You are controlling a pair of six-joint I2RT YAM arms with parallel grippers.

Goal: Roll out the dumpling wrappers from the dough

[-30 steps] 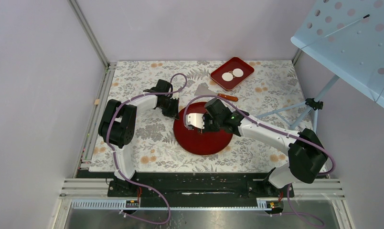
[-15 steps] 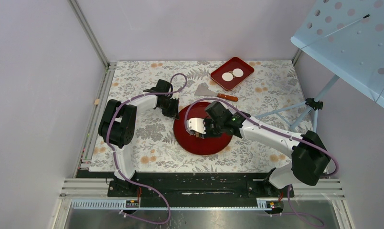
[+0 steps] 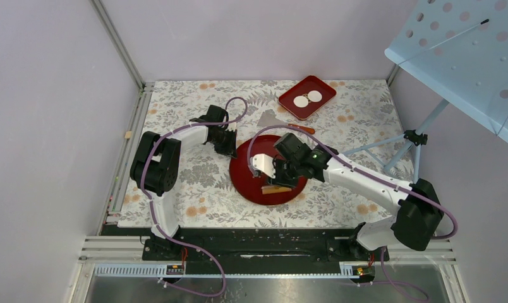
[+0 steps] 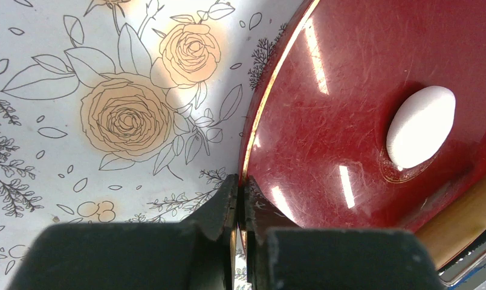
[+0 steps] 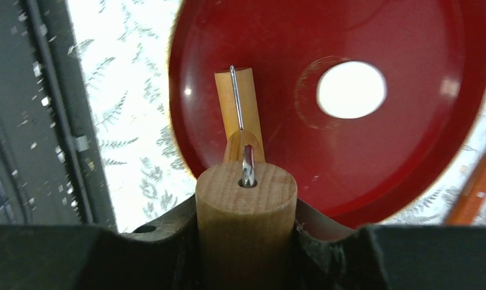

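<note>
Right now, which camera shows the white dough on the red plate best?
The left wrist view: the dough shows close, with shading that gives its rounded shape on the red plate. The right wrist view shows it whole but glared flat white. In the top view I cannot pick it out.

Two white arms (image 3: 359, 180), black joints (image 3: 153, 165) — looping purple cables (image 3: 237, 101).

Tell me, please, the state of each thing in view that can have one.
Left tool: shut on the red plate's rim.
Right tool: shut on the rolling pin by its handle.
Dough: rounded lump on the plate, not yet flat, pin off it.
Dumpling wrappers: two flat discs lying in the red tray.
</note>
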